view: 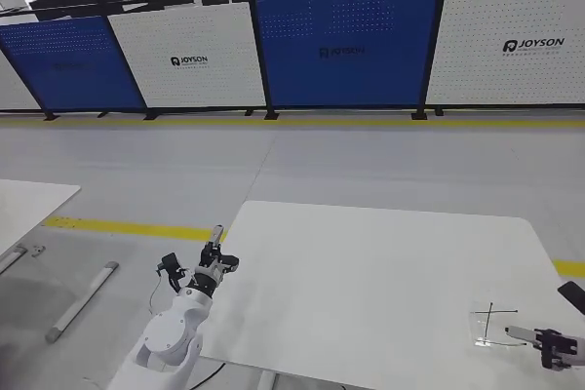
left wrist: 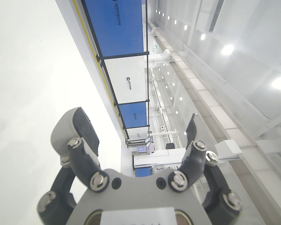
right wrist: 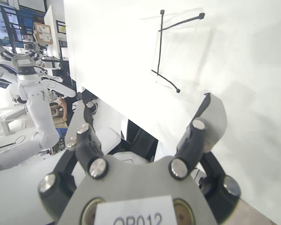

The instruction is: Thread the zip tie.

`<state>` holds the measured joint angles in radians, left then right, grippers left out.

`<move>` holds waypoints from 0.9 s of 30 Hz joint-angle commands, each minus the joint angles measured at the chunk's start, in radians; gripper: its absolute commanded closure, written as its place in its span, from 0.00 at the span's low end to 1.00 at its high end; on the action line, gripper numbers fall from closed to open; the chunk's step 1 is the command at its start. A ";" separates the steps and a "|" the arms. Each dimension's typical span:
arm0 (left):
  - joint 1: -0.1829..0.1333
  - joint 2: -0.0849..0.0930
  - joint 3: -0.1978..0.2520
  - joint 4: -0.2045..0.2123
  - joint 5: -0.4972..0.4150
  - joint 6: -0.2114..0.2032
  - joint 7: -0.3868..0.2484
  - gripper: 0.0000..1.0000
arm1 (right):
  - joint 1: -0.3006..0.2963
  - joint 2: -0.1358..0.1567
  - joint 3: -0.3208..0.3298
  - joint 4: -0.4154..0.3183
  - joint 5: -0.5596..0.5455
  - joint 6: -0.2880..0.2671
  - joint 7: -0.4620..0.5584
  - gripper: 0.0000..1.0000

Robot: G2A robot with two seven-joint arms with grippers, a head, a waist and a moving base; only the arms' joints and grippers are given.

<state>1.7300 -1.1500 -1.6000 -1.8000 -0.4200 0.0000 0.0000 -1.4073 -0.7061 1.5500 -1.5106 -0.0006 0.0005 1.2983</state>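
Three black zip ties lie near the white table's [view: 370, 283] front right corner, on what looks like a clear sheet [view: 487, 330]. A long zip tie [right wrist: 160, 45] is crossed by a second zip tie [right wrist: 182, 22] at one end and a short third zip tie [right wrist: 166, 80] at the other; together they show as a small cross [view: 490, 314]. My right gripper [right wrist: 145, 104] is open and holds nothing, a short way from the short tie's head, well above the table's right front corner [view: 541, 341]. My left gripper [left wrist: 138, 122] is open and holds nothing, raised at the table's left edge [view: 214, 246], far from the ties.
A second white table [view: 19, 210] stands at the far left, with a grey bar [view: 78, 302] on the floor between. Blue and white panels [view: 341, 49] and a yellow floor line [view: 127, 227] run behind. The left arm [right wrist: 25, 71] also stands beyond the table edge.
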 commanded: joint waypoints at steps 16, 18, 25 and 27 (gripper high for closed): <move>0.000 0.000 0.000 0.000 0.000 0.000 0.000 0.00 | 0.057 -0.002 -0.022 0.086 0.004 0.004 0.008 0.33; 0.000 0.000 0.000 0.000 0.000 0.000 0.000 0.00 | 0.064 -0.001 -0.025 0.096 0.001 0.002 0.014 0.52; 0.000 0.000 0.000 0.000 0.000 0.000 0.000 0.00 | 0.092 -0.002 -0.061 0.114 -0.038 0.026 0.030 0.80; 0.000 0.000 0.000 0.000 0.000 0.000 0.000 0.00 | 0.103 -0.003 -0.075 0.123 -0.044 0.029 0.035 0.80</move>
<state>1.7300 -1.1500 -1.6000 -1.8000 -0.4200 0.0000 0.0000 -1.3087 -0.7085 1.4807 -1.3916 -0.0426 0.0290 1.3311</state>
